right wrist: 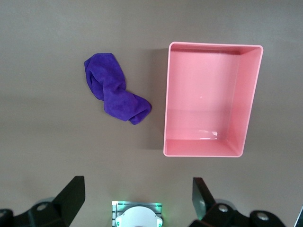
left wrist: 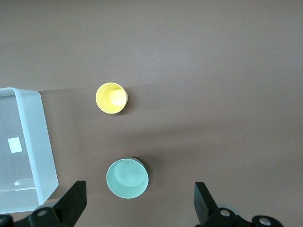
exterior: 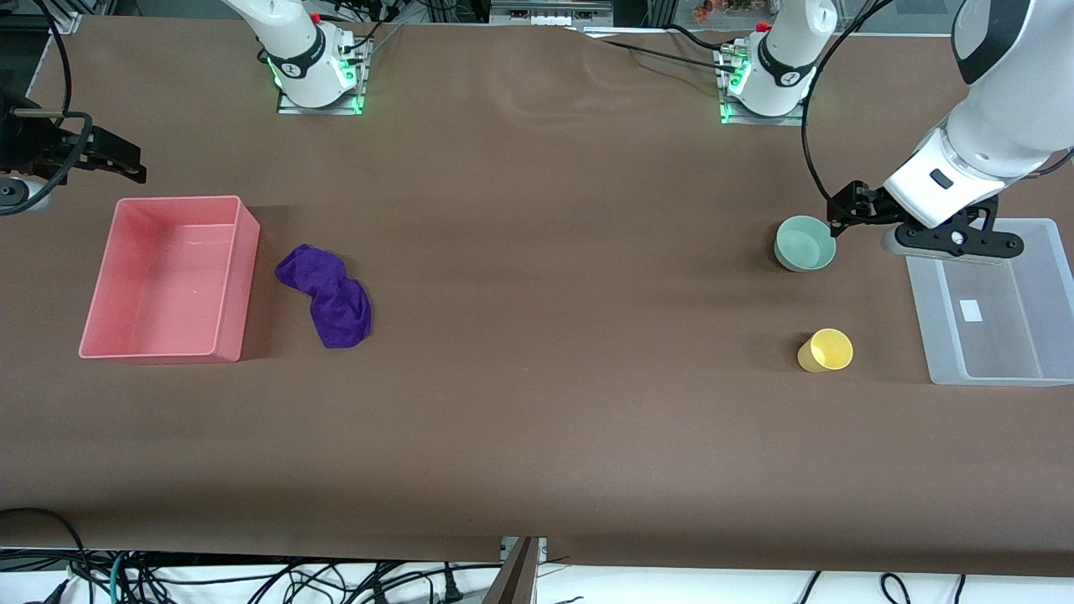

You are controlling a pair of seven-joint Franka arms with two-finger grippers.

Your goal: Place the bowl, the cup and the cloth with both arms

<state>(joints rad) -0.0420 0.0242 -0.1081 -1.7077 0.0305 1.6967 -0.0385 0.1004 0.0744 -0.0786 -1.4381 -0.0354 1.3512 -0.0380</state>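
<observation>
- Mint-green bowl (exterior: 805, 243) and yellow cup (exterior: 826, 350) sit beside a clear bin (exterior: 994, 304); the cup is nearer the front camera.
- Purple cloth (exterior: 327, 295) lies beside a pink bin (exterior: 172, 277).
- Left gripper (exterior: 841, 218), spread wide, hovers apparently high above the bowl.
- Right gripper (exterior: 126, 164), also wide, waits above the counter (exterior: 537, 335).

— What do I have on the bench?
— I see a small pale mint-green round bowl (exterior: 805, 243) upright, and a plain yellow tapered plastic cup (exterior: 826, 350) upright nearer the front camera.
— The rag?
— My crumpled deep-purple fabric cloth (exterior: 326, 295) lies toward the right arm's end.
</observation>
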